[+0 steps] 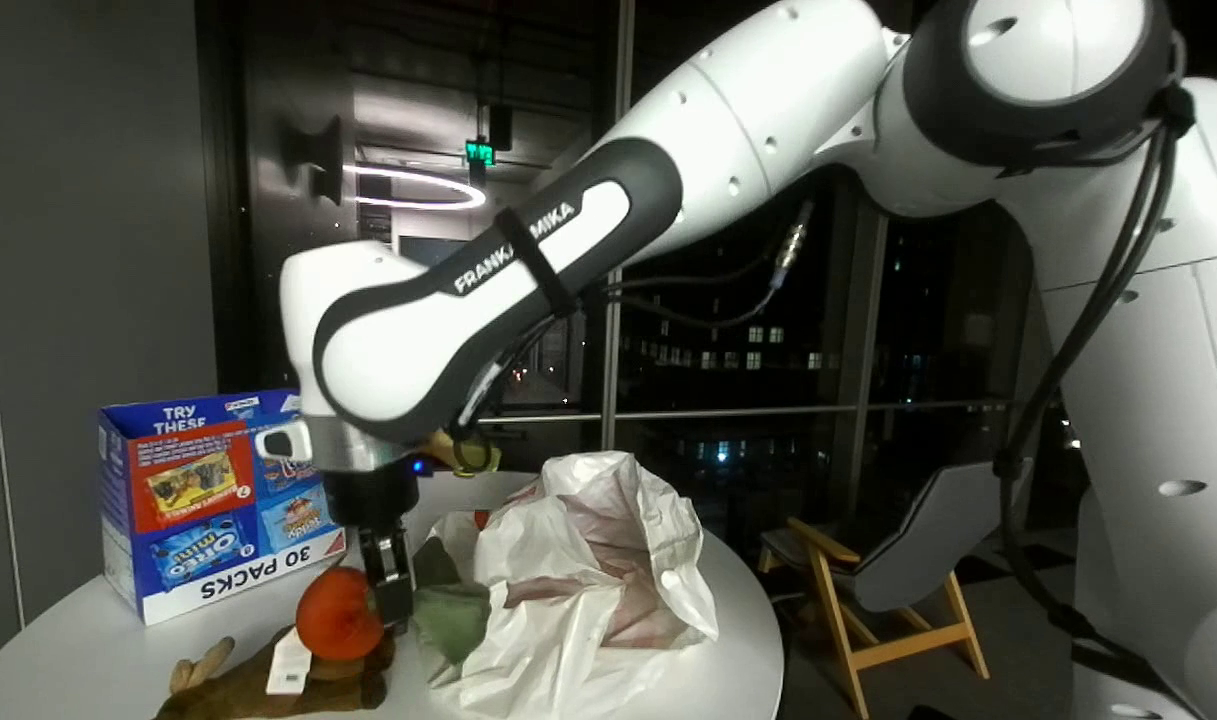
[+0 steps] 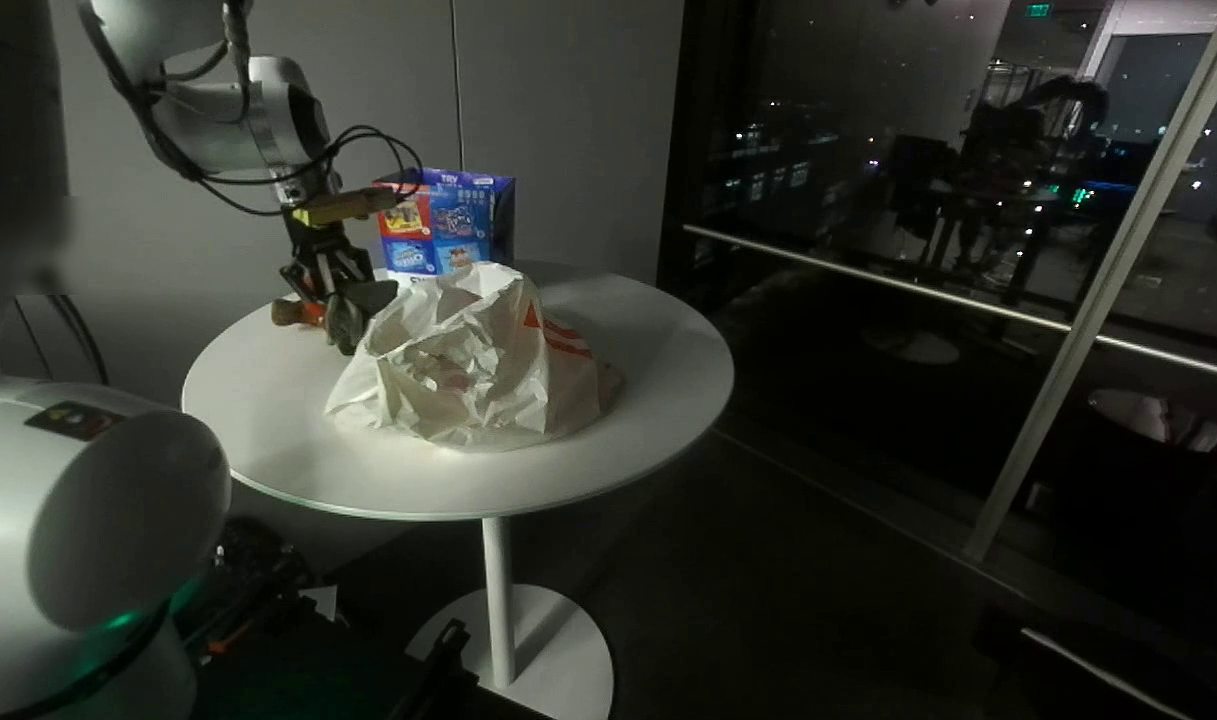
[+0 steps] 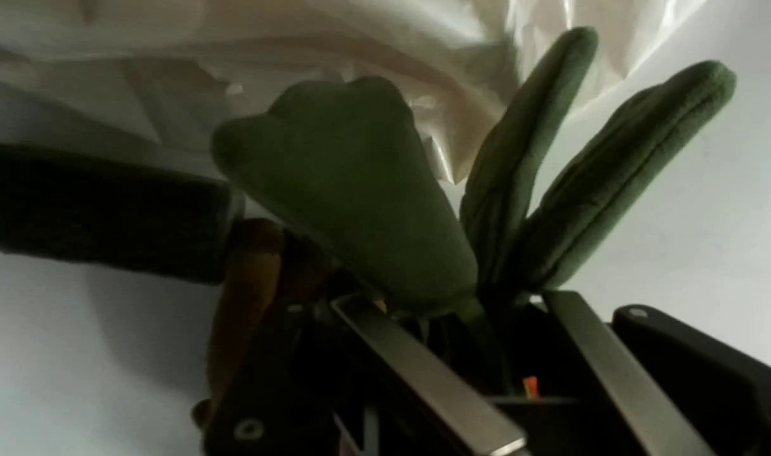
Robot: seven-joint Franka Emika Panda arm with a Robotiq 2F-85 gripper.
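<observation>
Where the green leaves [image 3: 366, 183] bunch together, the fingers [image 3: 423, 368] stand narrow and appear to hold the soft bases, with the free ends fanned out beyond. A little orange shows between the fingers in the wrist view, and in an exterior view an orange round thing [image 1: 339, 615] sits just on their opposite side; leaves and orange probably belong together, though the join is hidden. The held leaves are low over the tabletop [image 2: 668, 350], right at the edge of a crumpled white bag [image 2: 513, 390].

I take the step in hand to be lifting the held leaves and carrying them away. The next move seems to call for keeping the hold through a slow, even carry, since plush can fold or slip.

Close to the orange round thing lies a brown plush [image 1: 233, 697], which could drag along; a white tag [image 1: 288, 668] overlaps both, its owner unclear. A dark block-shaped thing [image 3: 100, 212], too dim to name, lies near the leaves. The white bag stands in the way on the leaf side; whether the tips touch it I cannot tell. A snack box [image 1: 218, 510] stands farther back in both exterior views, limiting room there. Beyond the tabletop is a grey chair [image 1: 918, 540].
</observation>
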